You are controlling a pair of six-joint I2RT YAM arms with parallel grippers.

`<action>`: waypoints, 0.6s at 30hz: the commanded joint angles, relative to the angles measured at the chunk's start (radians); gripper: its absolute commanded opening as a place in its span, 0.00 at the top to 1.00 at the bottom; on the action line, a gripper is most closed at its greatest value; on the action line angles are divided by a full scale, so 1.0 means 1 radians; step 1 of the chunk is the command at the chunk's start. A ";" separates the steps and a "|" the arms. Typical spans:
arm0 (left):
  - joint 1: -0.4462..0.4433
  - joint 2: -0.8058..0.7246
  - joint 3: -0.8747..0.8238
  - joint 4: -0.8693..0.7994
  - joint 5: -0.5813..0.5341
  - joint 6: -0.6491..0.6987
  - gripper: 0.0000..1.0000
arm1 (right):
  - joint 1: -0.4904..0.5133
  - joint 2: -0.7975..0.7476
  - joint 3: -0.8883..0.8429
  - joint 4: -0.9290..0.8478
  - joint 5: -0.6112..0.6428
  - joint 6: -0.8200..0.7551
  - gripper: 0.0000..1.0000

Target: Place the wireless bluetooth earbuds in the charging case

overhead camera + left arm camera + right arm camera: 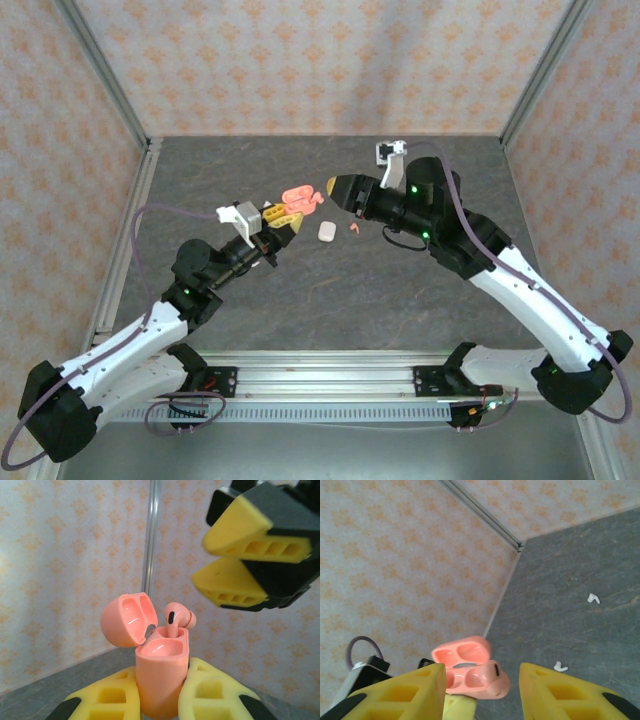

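**Earbud seating in the pink case**

We are clamping the pink case (pixel 160 655) upright in the left hand (pixel 162 700), with its lid tipped back. One pink earbud (pixel 177 617) is standing in a well and seemingly riding high. The right hand (pixel 206 559) is hovering just above and beside it, jaws parted and carrying nothing. We are judging that a soft, straight-down nudge with one fingertip would seat it best, well away from the lid. Another pink earbud (pixel 353 228) is lying on the bench (pixel 400 300) near the white case (pixel 326 231).
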 commanded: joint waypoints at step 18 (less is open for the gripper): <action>-0.001 0.001 0.051 -0.013 0.065 -0.018 1.00 | 0.002 0.064 0.024 -0.055 -0.177 0.012 0.58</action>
